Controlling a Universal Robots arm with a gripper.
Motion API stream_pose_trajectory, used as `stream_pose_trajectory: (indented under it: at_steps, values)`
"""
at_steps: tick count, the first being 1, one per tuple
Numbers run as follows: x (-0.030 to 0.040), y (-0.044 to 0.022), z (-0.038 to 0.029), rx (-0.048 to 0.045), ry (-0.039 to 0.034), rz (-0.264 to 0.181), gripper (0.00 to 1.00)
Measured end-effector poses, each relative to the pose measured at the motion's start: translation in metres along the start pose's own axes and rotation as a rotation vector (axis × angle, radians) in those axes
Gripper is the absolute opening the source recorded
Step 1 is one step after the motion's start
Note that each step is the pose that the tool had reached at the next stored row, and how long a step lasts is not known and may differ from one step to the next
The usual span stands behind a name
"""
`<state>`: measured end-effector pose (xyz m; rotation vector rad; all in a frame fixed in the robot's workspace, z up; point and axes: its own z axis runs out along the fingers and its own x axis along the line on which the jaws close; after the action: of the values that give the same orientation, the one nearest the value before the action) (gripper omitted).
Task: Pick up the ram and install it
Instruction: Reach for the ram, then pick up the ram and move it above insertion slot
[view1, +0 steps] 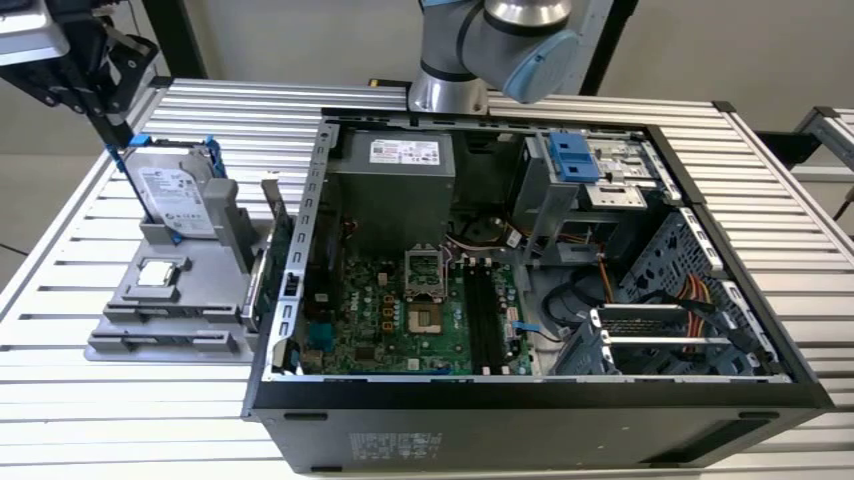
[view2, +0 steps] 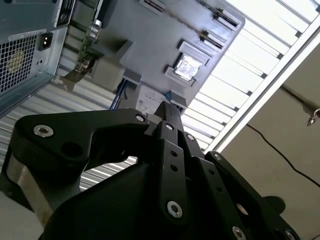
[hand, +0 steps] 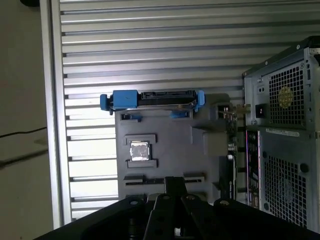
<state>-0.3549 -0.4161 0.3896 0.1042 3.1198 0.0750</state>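
Over the hard-drive end of the grey parts tray (view1: 114, 345), at the exterior view's left, I've got the tool (view1: 124, 136) hanging just above the hard drive (view1: 174, 195) in its blue frame. The tray sits on the slatted worktop (view1: 134, 420) right beside the open PC case (view1: 534, 410). Tool tips look pressed together in both wrist views, nothing gripped btwn them. Ram (hand: 145, 178): as far as I can make out, it's the long narrow dark strip in the tray slot at the end away from the hard drive, past the CPU (hand: 140, 150). In the first wrist view the tool tip overlaps its middle, but the exterior view puts the tool well above the tray, no contact. Expansion card (view1: 267, 270) stands on edge at the tray's case side. Can't tell whether the motherboard (view1: 400, 320) mem slots hold anything.
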Motion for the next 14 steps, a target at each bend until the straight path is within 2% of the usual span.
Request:
stream_pose_trajectory:
  at_steps: [14]
  values:
    - [0.0013, -0.0067, 0.0006, 0.0000, 0.0000, 0.000, 0.00]
